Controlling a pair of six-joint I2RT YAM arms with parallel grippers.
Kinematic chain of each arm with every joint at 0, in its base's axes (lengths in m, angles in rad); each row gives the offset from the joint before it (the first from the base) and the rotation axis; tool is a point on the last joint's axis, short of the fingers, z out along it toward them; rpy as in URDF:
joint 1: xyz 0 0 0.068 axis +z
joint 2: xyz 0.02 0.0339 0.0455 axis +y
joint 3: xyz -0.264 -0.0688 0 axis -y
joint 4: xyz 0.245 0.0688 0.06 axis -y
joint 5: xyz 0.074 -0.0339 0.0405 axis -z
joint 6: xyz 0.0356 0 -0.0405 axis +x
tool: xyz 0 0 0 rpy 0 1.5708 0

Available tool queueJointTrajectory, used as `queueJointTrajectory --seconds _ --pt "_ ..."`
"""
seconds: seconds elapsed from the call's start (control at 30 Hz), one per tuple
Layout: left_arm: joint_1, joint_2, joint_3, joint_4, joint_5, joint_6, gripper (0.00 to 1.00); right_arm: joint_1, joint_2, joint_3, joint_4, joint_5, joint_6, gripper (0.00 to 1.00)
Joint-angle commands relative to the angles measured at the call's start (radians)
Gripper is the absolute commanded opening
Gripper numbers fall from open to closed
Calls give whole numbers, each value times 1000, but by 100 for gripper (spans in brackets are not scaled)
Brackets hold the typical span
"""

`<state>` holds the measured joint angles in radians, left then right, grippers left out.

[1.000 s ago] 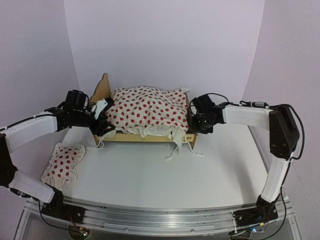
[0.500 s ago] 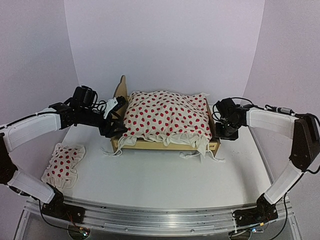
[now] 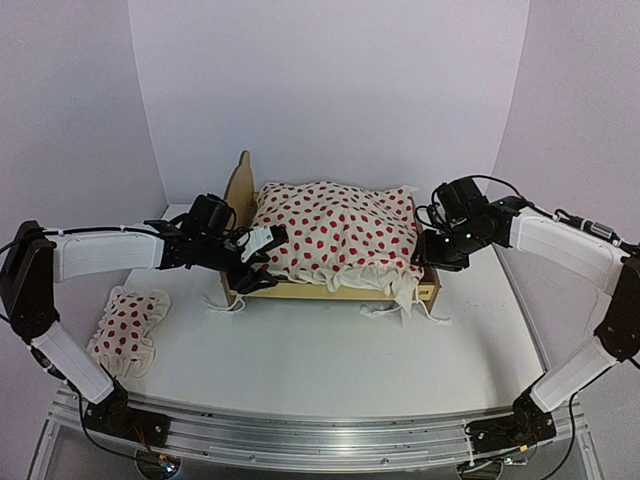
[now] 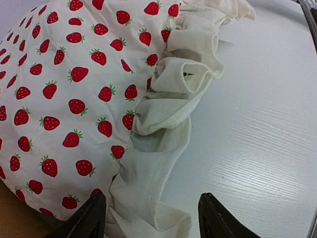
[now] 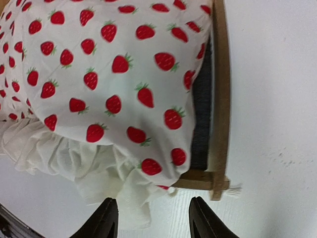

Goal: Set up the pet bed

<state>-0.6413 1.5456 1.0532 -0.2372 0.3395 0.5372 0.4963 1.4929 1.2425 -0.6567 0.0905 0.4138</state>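
The pet bed (image 3: 330,291), a light plywood frame with a scalloped headboard (image 3: 238,180) on the left and a low footboard on the right, stands mid-table. A cream strawberry-dotted ruffled cloth (image 3: 335,230) lies heaped on it, hiding most of the dark grey mattress (image 5: 200,119). My left gripper (image 3: 262,258) is open at the bed's front left corner, with the cloth's ruffle (image 4: 163,163) between its fingertips. My right gripper (image 3: 432,255) is open above the footboard's front corner (image 5: 218,181), holding nothing.
A small red-dotted pillow (image 3: 128,330) lies on the white table at the front left. Cloth ties (image 3: 400,308) trail onto the table in front of the bed. Purple walls close in behind and at both sides.
The bed has shifted right. My left gripper has moved right to its front left corner. My right gripper has lifted off the footboard end.
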Motion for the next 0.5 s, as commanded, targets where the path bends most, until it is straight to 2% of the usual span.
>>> queueJointTrajectory --seconds 0.0,0.13,0.17,0.33,0.37,0.47 --pt "-5 41 7 92 -51 64 62 21 42 -43 57 -81 116 48" --pt "-9 62 0 115 -55 70 54 32 75 -55 74 -149 162 44" --pt "-9 66 -3 130 -64 68 49 33 74 -60 74 -151 170 43" --pt "-9 69 -3 155 -88 82 8 36 69 -102 74 -112 194 41" --pt "-9 68 -1 156 -94 82 2 36 80 -102 74 -110 194 39" --pt "-9 58 24 132 -113 69 0 36 112 -92 73 -97 196 23"
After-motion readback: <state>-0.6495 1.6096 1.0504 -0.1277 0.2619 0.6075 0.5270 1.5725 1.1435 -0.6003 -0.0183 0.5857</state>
